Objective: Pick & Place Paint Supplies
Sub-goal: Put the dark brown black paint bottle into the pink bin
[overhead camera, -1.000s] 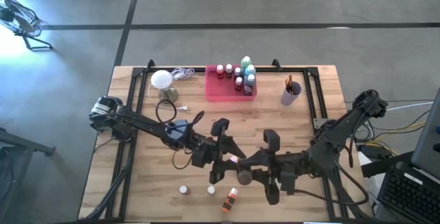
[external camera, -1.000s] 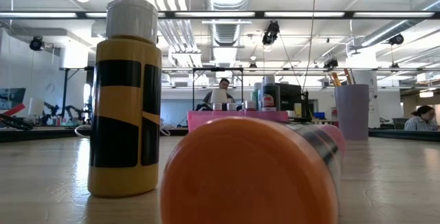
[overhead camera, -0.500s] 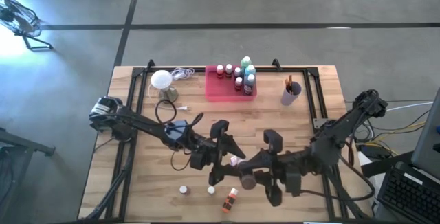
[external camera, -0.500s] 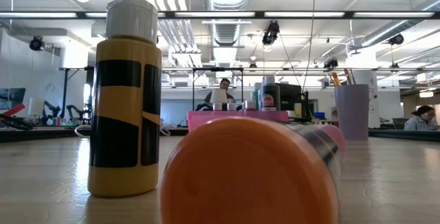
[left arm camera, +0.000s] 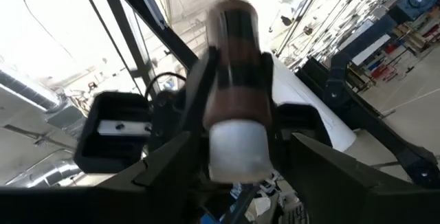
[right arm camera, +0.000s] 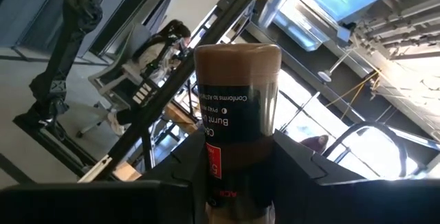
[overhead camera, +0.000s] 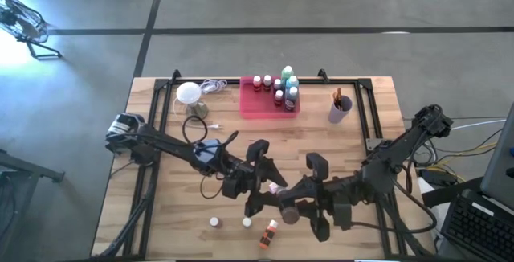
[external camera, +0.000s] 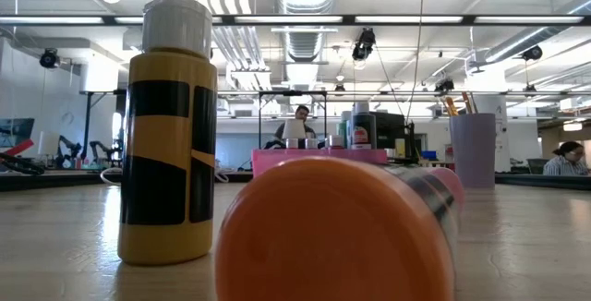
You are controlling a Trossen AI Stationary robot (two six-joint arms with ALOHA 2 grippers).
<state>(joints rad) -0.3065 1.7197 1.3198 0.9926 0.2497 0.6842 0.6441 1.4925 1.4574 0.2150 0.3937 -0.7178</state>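
The two pincers meet over the front middle of the counter (overhead camera: 161, 214). The right pincer (overhead camera: 291, 210) is closed on a brown bottle (right arm camera: 237, 124), gripping it near its cap end so the brown base sticks out ahead; its dark label reads "Burnt". The left pincer (overhead camera: 271, 188) stands with its fingers apart on either side of the same bottle's white cap (left arm camera: 237, 148), and I cannot tell whether they touch it.

On the counter in front of them are three more small bottles: two standing with white caps up (overhead camera: 214, 222) and (overhead camera: 246, 223), and one orange bottle (overhead camera: 268, 231) lying on its side. At the back, a pink tray (overhead camera: 259, 108) holds about seven bottles, among them red ones (overhead camera: 257, 80) and a green one (overhead camera: 287, 73). Right of it, one lilac cup (overhead camera: 339, 109) holds brushes (overhead camera: 337, 96). One white globe lamp (overhead camera: 188, 93) sits at the back left.
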